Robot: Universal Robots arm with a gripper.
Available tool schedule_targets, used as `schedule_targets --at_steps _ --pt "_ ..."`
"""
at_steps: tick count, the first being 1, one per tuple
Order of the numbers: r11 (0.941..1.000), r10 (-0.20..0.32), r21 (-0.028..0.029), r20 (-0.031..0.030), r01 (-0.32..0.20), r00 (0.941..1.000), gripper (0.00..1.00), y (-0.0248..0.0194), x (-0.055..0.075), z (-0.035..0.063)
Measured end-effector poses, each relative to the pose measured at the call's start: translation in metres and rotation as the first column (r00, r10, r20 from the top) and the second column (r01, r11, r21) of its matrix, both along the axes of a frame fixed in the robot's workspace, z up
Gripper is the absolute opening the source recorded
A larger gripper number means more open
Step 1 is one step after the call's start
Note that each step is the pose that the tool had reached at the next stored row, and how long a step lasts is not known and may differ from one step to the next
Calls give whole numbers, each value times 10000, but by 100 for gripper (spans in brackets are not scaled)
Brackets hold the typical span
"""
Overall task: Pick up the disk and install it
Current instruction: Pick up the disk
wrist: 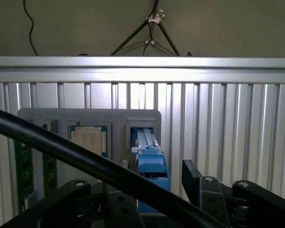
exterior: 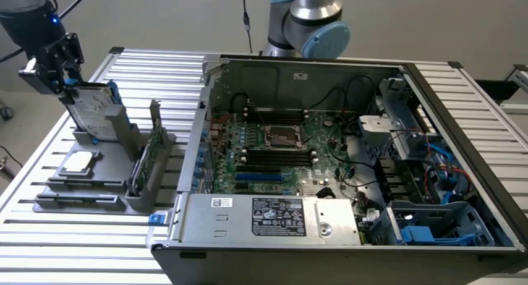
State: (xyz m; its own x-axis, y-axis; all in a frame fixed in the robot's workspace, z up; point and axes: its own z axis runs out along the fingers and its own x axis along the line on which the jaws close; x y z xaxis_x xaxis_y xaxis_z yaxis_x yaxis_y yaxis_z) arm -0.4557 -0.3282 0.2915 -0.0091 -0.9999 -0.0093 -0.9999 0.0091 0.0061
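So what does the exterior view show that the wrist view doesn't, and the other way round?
Exterior view: the open computer case, its motherboard, the power supply and the robot arm. Wrist view: a black cable running close past the camera, and thin wires against the wall beyond the table. Both: the disk standing in the grey holder, the chip and green card in the same holder, the table, and the open gripper at the disk's top.

A plain pale grey wall [exterior: 165, 19] stands at the far side. A table [exterior: 74, 254] of ribbed aluminium slats spreads before it, and a thin black cable [exterior: 245, 7] hangs down the wall.
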Motion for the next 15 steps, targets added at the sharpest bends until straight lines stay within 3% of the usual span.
schedule_targets --at_steps 3,6,15 --pt "10000 -76 1 1 76 10000 54 0 0 -2" --pt "9999 -136 2 1 136 9999 41 -1 1 -2" --pt "9995 -313 10 -16 313 9995 41 -28 5 -2"
